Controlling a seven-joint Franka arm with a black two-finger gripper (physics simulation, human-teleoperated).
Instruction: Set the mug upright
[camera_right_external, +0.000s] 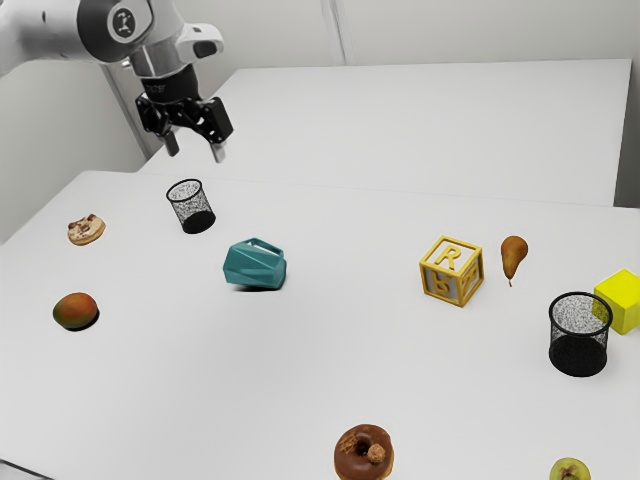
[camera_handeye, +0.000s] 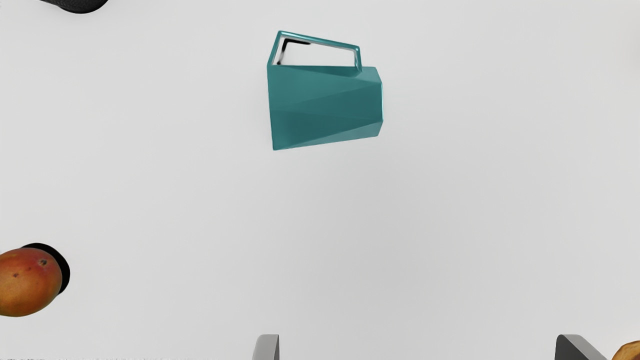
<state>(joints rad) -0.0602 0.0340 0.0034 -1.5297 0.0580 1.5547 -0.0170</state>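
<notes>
My gripper (camera_right_external: 195, 152) is raised above the table at the exterior view's upper left, behind a small mesh cup. The teal faceted mug (camera_right_external: 255, 266) lies on its side on the table, apart from the gripper, toward the exterior view's right and nearer the camera. In the wrist view the mug (camera_handeye: 325, 105) shows its flank, with its looped handle sticking out sideways. The two fingertips of the gripper (camera_handeye: 417, 347) stand wide apart with nothing between them.
Near the mug are a mesh cup (camera_right_external: 192, 207), a mango (camera_right_external: 76, 311) and a pastry (camera_right_external: 86, 230). Farther to the exterior view's right are a letter block (camera_right_external: 452, 271), a pear (camera_right_external: 513, 256), another mesh cup (camera_right_external: 579, 335) and a yellow block (camera_right_external: 622, 300). A chocolate donut (camera_right_external: 363, 453) lies in front.
</notes>
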